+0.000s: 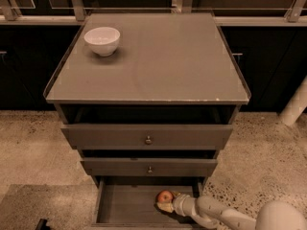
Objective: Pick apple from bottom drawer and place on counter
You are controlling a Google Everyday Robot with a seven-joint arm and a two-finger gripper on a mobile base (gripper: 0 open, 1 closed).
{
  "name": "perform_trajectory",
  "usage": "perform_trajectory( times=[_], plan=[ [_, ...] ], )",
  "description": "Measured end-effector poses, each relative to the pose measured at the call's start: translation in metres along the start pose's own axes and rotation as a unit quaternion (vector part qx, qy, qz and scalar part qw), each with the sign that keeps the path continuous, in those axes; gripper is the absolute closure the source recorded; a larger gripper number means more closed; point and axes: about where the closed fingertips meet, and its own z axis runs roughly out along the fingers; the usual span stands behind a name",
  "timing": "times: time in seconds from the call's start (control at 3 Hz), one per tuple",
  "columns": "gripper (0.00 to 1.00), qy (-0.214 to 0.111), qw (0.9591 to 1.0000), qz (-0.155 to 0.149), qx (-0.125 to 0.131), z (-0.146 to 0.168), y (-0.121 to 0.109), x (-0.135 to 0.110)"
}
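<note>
Looking down on a grey-brown cabinet, you see its bottom drawer [125, 204] standing open at 6 o'clock in the view. The apple [165, 196] sits on the drawer's plank floor, toward the right side, at about 3 o'clock within the drawer. It is round with no clear long axis, and you cannot tell which way its stem points. The gripper [166, 207] lies inside the drawer at the apple's 4 o'clock, touching it or just beside it; you cannot tell whether it is wide, narrow or holding the apple. The white arm [217, 213] reaches in from 4 o'clock. Above sit two wider drawers [110, 137], each with a small round knob [148, 140]. The bench [163, 63] on top carries an upright white bowl [102, 40] at its 10 o'clock corner.
</note>
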Motion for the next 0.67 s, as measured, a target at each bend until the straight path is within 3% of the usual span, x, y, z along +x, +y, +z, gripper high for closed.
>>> perform_trajectory(
  times=[0.33,0.67],
  plan=[
    [0.89,0.0,1.0,0.0,0.0,0.0,0.0,0.0],
    [1.0,0.006,1.0,0.001,-0.003,0.0012,0.0046,-0.0003]
  ],
)
